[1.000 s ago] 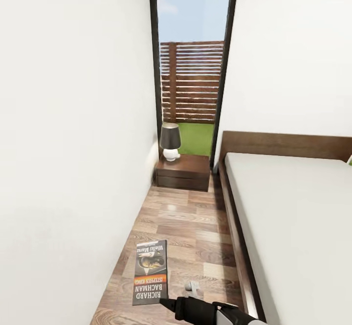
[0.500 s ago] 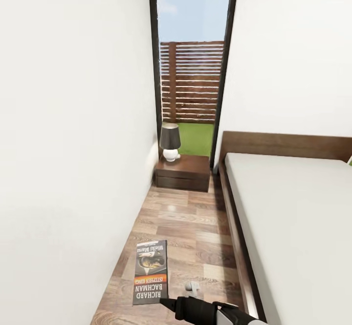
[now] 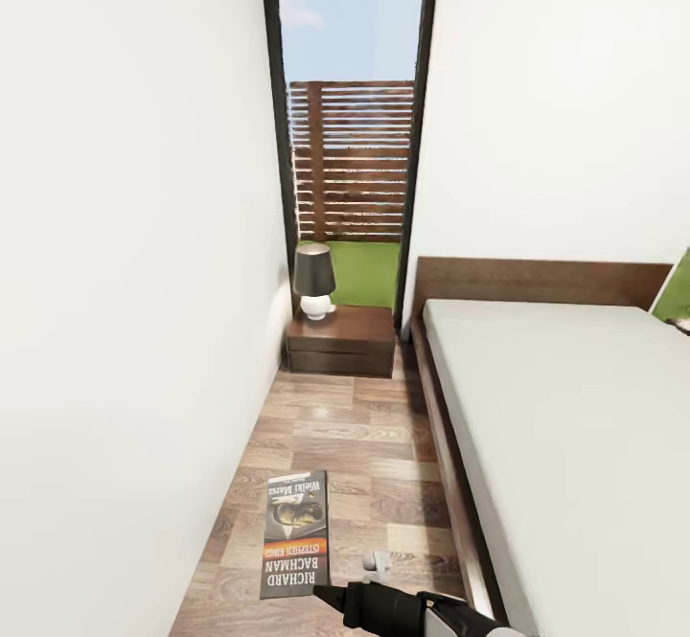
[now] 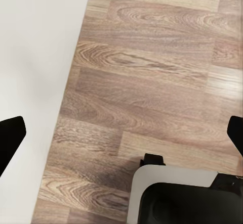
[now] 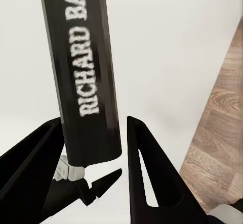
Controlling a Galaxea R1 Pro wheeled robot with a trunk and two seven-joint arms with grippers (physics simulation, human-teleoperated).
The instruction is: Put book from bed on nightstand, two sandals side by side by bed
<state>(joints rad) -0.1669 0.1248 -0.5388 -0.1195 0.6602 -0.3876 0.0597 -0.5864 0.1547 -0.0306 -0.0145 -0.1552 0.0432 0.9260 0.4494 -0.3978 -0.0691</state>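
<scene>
1. left end effector (image 4: 121, 133): one unit. in the left wrist view its two dark fingertips sit at opposite edges, spread wide, with nothing between them but the wood floor (image 4: 152, 72).
2. book (image 3: 295, 534): one. it is off the bed, carried above the floor near the white wall, cover up. the right end effector (image 5: 93, 148) pinches its lower edge; in the right wrist view the spine (image 5: 86, 67) stands between the two black fingers.
3. handling judgement: the book looks thick, light and fairly stiff, but its glossy cover could slip. an edge pinch lets it sag or pivot, so a hold nearer the spine would likely steady it.
4. nightstand (image 3: 345, 340): one in view, ahead by the window, beside the headboard. one lamp (image 3: 314, 281) occupies its left part; the right part of the top is bare.
5. bed (image 3: 565, 426): one, at the right, mattress bare.
</scene>
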